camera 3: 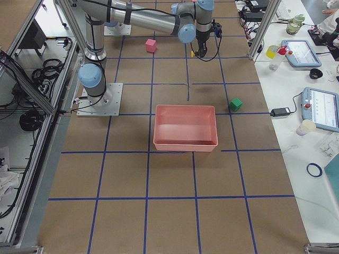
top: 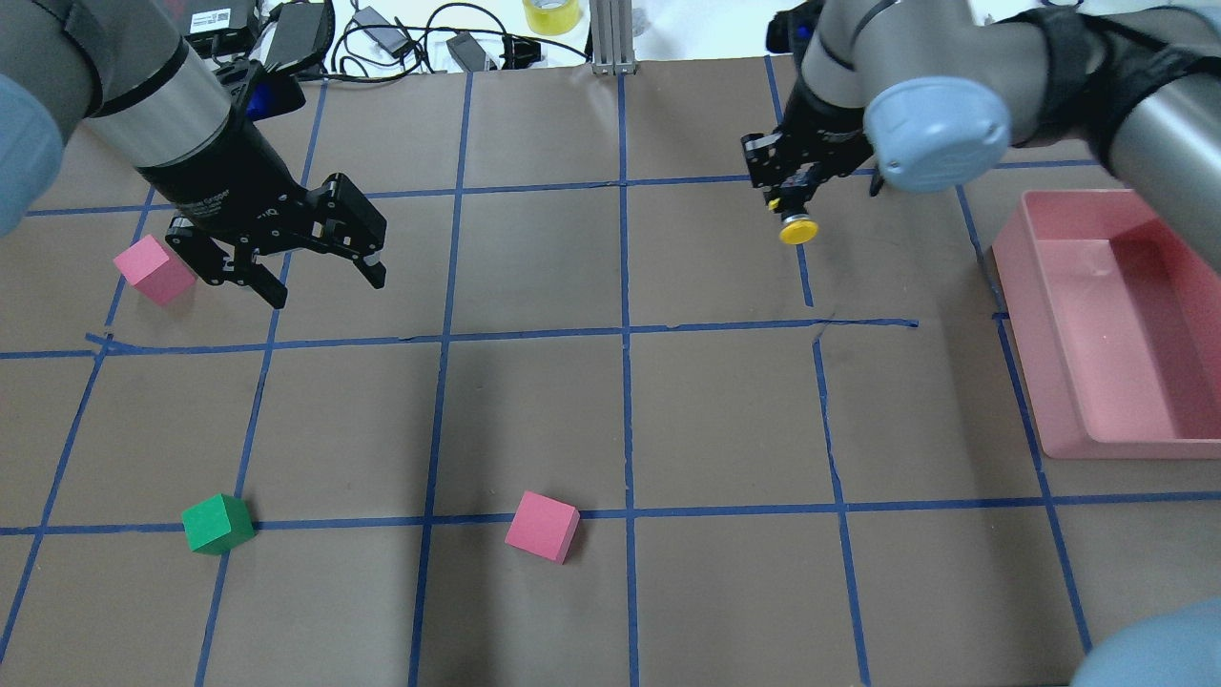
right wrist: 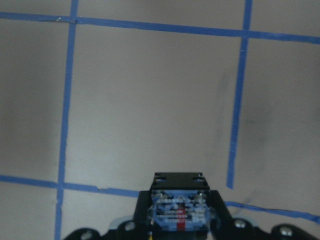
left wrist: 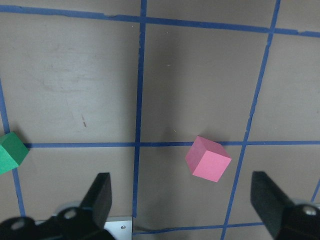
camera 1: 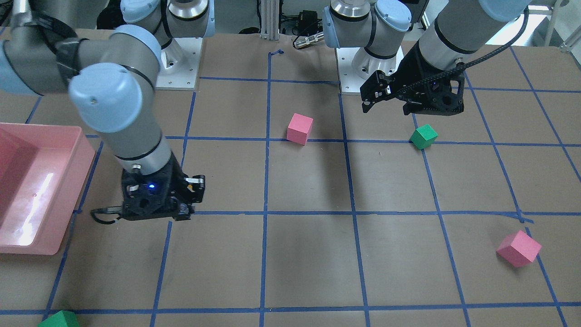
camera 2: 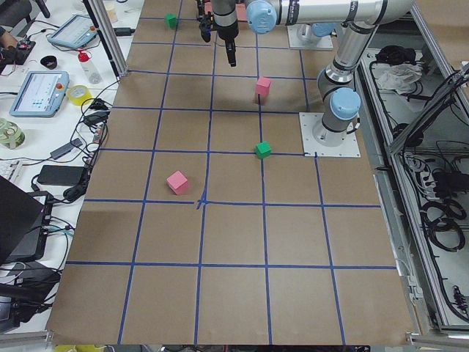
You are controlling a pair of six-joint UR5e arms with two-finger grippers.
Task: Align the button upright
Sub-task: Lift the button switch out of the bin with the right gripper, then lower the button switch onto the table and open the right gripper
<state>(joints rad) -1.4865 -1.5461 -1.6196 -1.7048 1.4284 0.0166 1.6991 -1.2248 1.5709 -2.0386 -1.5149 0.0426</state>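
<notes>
The button [top: 797, 230] is held in my right gripper [top: 792, 205], which is shut on it above the table at the far right. Its yellow cap sticks out below the fingertips. In the right wrist view the button's base block [right wrist: 179, 210] with its terminals faces the camera between the fingers, and the cap is hidden. In the front view the right gripper [camera 1: 154, 206] hides the button. My left gripper [top: 324, 284] is open and empty above the table's left side; it also shows in the front view [camera 1: 386, 110] and the left wrist view [left wrist: 185, 200].
A pink bin [top: 1049, 315] stands right of the right gripper. A pink cube [top: 153, 269] lies beside the left gripper. A green cube [top: 217, 523] and another pink cube [top: 542, 526] lie nearer the robot. Blue tape lines cross the brown table.
</notes>
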